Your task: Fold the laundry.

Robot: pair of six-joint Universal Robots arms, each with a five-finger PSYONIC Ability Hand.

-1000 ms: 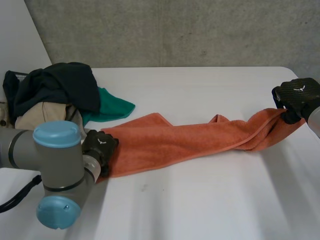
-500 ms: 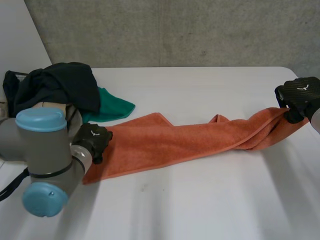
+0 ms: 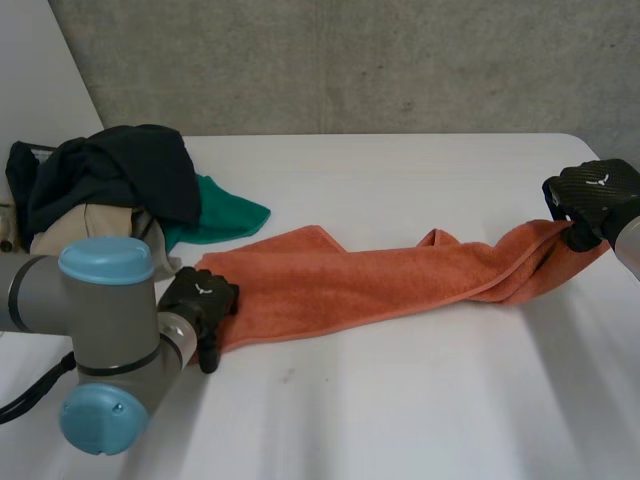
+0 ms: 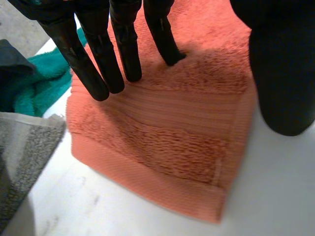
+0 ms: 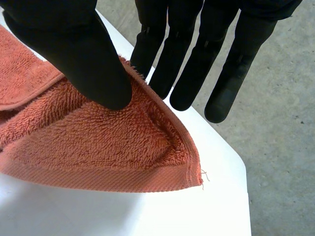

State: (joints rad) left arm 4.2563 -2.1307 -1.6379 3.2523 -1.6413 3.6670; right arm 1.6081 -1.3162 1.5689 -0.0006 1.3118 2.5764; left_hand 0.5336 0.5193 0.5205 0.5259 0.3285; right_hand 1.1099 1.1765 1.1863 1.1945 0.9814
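Left hand and right hand bracket, on the white table, a long orange terry towel, its axis running hand to hand: left fingers rest straight on one end; right thumb and fingers pinch the opposite corner.

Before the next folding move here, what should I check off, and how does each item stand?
1. Right hand pinching the orange towel corner: ok, thumb against fingers.
2. Left hand gripping the other end: not ok, straight fingers merely rest on top.
3. Towel flat: not ok, doubled over and bunched toward the right hand.
4. Towel clear of green cloth: ok, table shows between.
5. Lower layers aligned: cannot tell.
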